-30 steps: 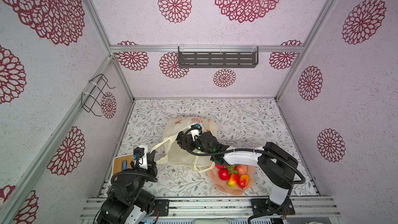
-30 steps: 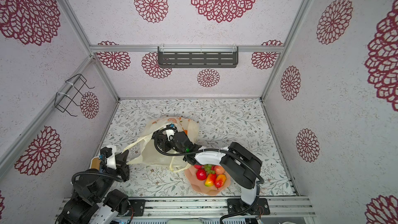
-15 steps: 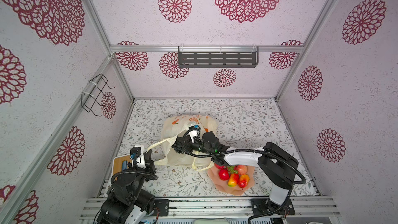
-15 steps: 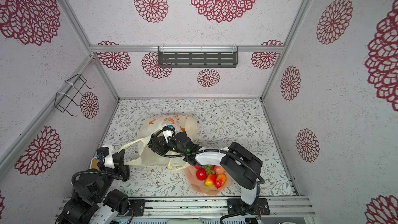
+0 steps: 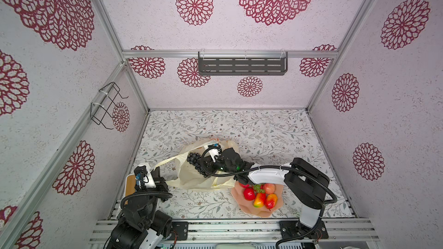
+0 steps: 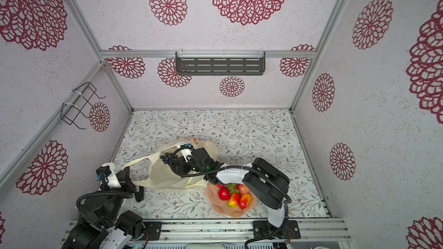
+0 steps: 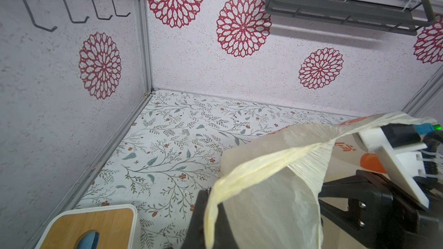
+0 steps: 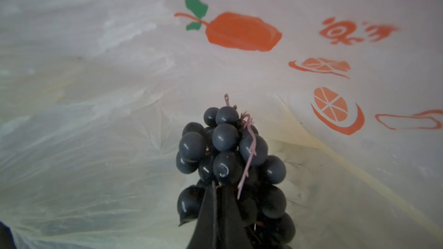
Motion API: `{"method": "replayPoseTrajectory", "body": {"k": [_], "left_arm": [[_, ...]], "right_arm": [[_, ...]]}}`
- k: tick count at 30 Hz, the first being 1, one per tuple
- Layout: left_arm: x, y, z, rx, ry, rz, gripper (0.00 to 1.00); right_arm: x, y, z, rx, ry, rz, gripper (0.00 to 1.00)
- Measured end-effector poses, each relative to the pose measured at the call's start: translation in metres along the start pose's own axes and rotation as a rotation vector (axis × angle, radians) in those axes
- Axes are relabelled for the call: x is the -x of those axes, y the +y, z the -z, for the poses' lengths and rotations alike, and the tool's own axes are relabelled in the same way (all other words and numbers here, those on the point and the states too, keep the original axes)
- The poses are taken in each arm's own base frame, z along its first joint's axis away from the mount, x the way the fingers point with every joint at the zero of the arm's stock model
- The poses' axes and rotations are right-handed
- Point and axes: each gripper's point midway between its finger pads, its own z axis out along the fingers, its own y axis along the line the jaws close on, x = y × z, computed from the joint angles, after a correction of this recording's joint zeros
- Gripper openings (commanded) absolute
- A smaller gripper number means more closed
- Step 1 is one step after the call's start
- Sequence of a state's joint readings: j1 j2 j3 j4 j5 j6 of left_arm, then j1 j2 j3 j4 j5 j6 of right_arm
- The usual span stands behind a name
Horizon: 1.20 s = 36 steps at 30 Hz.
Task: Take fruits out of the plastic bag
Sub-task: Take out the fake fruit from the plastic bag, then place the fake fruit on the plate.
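The right gripper (image 8: 214, 202) has its fingers pinched together on the dark grape bunch (image 8: 225, 144). The bunch bulges out just past the fingertips, inside the plastic bag (image 8: 96, 116) (its orange prints show beyond). In a top view the bunch (image 5: 196, 165) sits at the bag's mouth. The left gripper (image 7: 211, 211) is clamped on the bag by one handle (image 7: 263, 161), which drapes across its fingers. The other fruits (image 5: 260, 198) lie in the pink bowl (image 5: 249, 211), well apart from both pairs of fingers.

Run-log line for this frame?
left pincer: shut on plastic bag handle | right pincer: shut on dark grape bunch | bowl: other fruits
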<state>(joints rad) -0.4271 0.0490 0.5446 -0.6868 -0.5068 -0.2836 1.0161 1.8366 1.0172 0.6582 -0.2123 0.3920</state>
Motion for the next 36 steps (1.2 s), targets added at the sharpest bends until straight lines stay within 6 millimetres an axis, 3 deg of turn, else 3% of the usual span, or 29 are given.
{"method": "replayPoseTrajectory", "body": {"k": [7,18,27,36], "left_arm": [[-0.006,0.004,-0.007,0.044,0.042,-0.004,0.00],[-0.007,0.008,-0.009,0.075,0.050,0.000,0.00],[-0.007,0.011,-0.009,0.088,0.048,0.006,0.00],[-0.007,0.012,-0.009,0.093,0.047,0.009,0.00]], "right_arm": [[-0.004,0.010,-0.001,0.027,0.019,0.055,0.04],[0.007,0.050,0.005,0.105,-0.013,0.184,0.04],[0.042,0.073,0.037,0.123,-0.145,0.285,0.04],[0.053,0.081,0.062,0.131,-0.215,0.323,0.04]]}}
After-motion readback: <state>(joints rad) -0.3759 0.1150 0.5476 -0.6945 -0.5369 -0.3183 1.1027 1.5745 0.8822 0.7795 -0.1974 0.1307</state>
